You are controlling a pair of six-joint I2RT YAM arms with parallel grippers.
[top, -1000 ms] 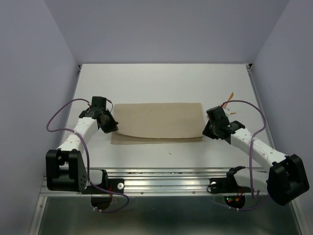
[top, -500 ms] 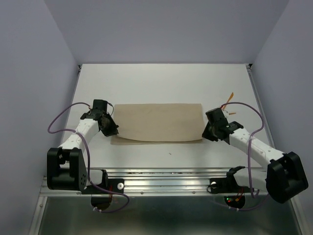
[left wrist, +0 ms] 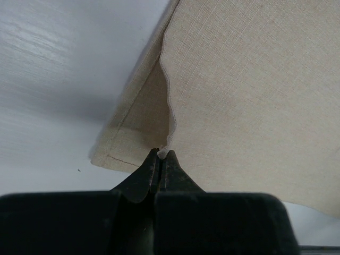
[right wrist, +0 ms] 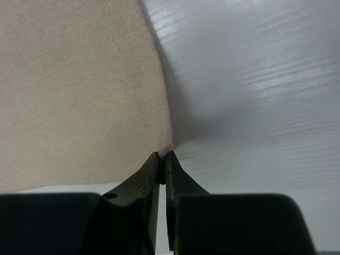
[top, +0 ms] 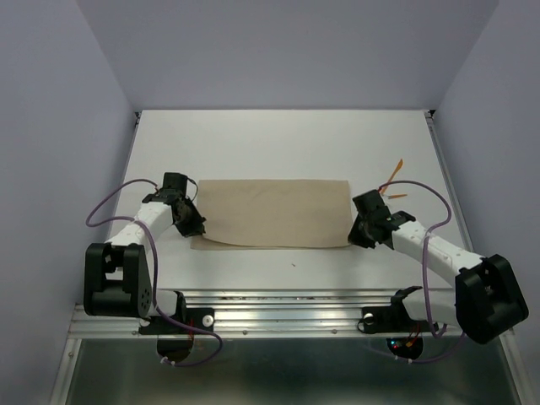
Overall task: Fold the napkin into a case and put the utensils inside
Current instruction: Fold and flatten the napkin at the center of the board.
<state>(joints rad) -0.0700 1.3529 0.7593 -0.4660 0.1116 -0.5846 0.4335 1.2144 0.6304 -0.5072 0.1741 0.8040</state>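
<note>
Top external, near to far: what have we got? (Jon)

Both arm bases sit at the near edge. Left arm (top: 148,221) and right arm (top: 426,246) reach in to the napkin (top: 274,211), one at each short end. (Mia)

Jaws? (Jon)

Left wrist: left jaws pressed together, pinching the hem of the upper layer of the napkin (left wrist: 239,79) at its near-left end. That edge is lifted a little off the lower layer. The lower layer's corner lies flat on the worktop (left wrist: 53,64) just left of the tips.
Right wrist: right jaws pinching the near-right corner of the napkin (right wrist: 79,79). Only a hairline gap between the tips, with the cloth corner at it. Bare worktop (right wrist: 255,79) to their right. (Mia)

Napkin state? (Jon)

Folded once into a wide oblong, two layers, lying across the middle of the worktop (top: 278,143). The lower layer peeks out along the near edge, most at the near-left. Away from the pinched ends it lies flat. Not a narrow pouch yet. (Mia)

Utensils? (Jon)

Two orange utensils (top: 396,166) on the worktop beyond the right arm, off the napkin's far-right corner and clear of the cloth. One is tilted. That one is partly behind the purple cable (top: 415,181). Too small to tell which piece is which. (Mia)
</note>
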